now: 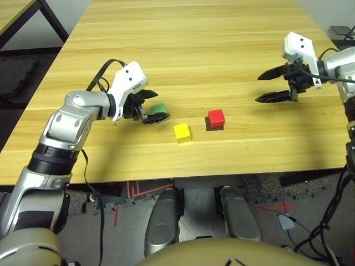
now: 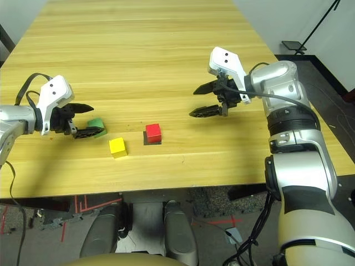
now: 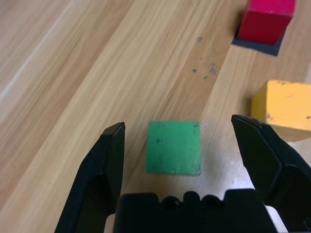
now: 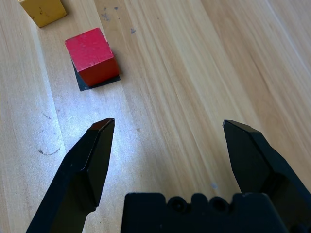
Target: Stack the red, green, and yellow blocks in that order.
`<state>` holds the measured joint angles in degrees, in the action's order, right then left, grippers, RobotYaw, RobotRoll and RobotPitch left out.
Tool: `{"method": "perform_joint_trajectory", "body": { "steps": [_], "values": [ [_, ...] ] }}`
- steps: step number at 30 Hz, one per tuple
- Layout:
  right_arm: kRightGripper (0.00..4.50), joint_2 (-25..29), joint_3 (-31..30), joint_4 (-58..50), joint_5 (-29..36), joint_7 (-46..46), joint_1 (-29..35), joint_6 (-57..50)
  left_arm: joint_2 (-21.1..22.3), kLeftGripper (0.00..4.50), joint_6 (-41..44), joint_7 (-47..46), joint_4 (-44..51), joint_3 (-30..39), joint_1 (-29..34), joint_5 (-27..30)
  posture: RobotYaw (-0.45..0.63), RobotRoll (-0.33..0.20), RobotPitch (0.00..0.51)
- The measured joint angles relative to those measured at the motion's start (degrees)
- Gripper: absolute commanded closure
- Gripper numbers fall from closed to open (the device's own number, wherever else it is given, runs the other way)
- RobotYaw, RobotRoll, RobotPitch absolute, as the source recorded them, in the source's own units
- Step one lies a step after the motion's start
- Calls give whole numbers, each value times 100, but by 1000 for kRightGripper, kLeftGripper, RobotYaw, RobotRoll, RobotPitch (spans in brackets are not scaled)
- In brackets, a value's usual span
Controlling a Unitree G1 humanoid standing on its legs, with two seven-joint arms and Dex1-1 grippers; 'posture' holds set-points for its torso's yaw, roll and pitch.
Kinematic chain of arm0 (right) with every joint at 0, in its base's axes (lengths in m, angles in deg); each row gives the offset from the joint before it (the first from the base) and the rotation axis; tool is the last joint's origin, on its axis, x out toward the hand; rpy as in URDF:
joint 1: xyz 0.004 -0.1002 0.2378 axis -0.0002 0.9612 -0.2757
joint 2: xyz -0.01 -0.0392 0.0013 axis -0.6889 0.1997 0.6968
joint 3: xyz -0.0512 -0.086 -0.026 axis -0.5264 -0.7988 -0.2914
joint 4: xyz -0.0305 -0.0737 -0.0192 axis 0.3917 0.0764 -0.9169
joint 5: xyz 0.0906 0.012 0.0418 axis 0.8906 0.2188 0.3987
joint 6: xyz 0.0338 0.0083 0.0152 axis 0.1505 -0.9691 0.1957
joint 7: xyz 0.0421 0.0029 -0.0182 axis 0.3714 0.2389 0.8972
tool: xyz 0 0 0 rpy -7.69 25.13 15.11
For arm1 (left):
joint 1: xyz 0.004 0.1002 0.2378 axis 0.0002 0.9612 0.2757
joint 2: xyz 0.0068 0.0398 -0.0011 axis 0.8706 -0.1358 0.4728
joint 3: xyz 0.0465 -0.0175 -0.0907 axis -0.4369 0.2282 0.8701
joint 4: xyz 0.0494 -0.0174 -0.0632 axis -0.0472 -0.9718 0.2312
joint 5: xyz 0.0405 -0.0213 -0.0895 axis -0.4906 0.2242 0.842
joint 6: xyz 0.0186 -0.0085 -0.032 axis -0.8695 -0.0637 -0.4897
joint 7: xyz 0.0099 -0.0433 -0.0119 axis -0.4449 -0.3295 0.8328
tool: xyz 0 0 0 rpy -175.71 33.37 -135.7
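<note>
Plainly, three small matte cubes sit on the pale, long-grained wooden desk (image 1: 222, 44), all nearer its front edge than its far edge. Each is a plain cube with no long axis. The red block (image 1: 216, 117) rests flat on a thin black square patch (image 1: 214, 127), turned a little askew to the desk's front edge. The yellow block (image 1: 182, 132) stands just beside it toward the desk's left edge, apart from it and closer to the front edge, its faces lightly speckled. The green block (image 3: 174, 147) lies farther toward the left edge, flat on the wood, set below the two black fingers of the left gripper (image 3: 177, 136); its jaws stand wide open above the cube, a gap of bare wood on either side. The right gripper (image 1: 275, 85) hangs above the desk toward its right edge, well apart from the blocks, its tapered jaws open on nothing. Nothing lies between the three cubes but bare wood
</note>
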<state>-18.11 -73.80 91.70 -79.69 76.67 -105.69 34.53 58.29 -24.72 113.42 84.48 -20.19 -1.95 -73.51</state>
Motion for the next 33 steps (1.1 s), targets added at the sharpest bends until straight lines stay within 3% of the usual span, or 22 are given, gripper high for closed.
{"method": "perform_joint_trajectory", "body": {
  "steps": [15,18,21,26,33],
  "values": [
    [13,23,24,-659,232,-6,229,-416,-505,0,-536,97,-1006,-195,10,-565,232,-126,125],
    [13,39,55,-871,324,-34,342,-552,-615,0,-673,101,-1345,-212,-75,-699,228,-127,108],
    [0,65,59,-1043,406,-59,489,-659,-667,685,-776,129,-1571,-233,-106,-804,228,-125,102],
    [0,151,59,-1232,443,-75,649,-718,-766,2386,-671,153,-1618,-230,-173,-828,228,-116,88],
    [0,247,72,-1555,615,-10,973,-821,-778,2408,375,665,-781,-268,-894,-600,237,-89,90]
  ]
}}
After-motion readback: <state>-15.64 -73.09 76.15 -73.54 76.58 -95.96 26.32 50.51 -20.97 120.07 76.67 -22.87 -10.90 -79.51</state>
